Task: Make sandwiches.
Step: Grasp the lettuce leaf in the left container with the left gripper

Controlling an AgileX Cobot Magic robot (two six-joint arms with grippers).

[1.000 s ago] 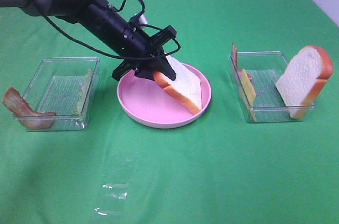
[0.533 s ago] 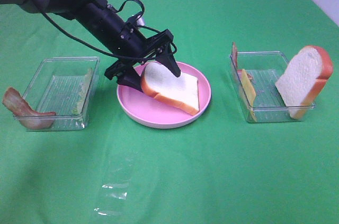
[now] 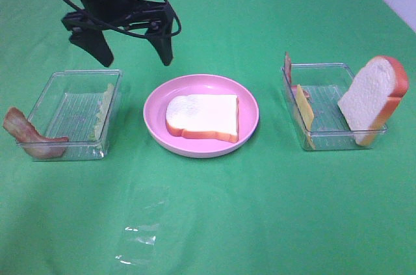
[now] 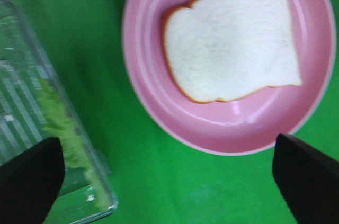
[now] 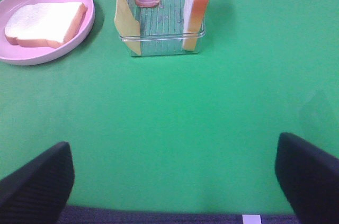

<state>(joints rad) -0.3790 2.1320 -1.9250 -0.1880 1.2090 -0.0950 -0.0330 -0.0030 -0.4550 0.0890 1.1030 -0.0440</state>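
From the high camera, my left fingers [image 3: 164,44] hung spread wide and empty above the table [image 3: 260,210], on the far side of the left tray [image 3: 81,72] and the pink plate [image 3: 195,148]. One bread slice [image 3: 201,117] lay flat on that plate. A second bread slice [image 3: 374,96] leaned upright in the right tray [image 3: 331,138], with cheese [image 3: 304,114] beside it.

My left wrist camera showed both fingers apart with nothing between them, and lettuce [image 4: 61,123] in the left tray.

My right wrist camera showed my right fingers [image 5: 34,181] wide open and empty over the table.
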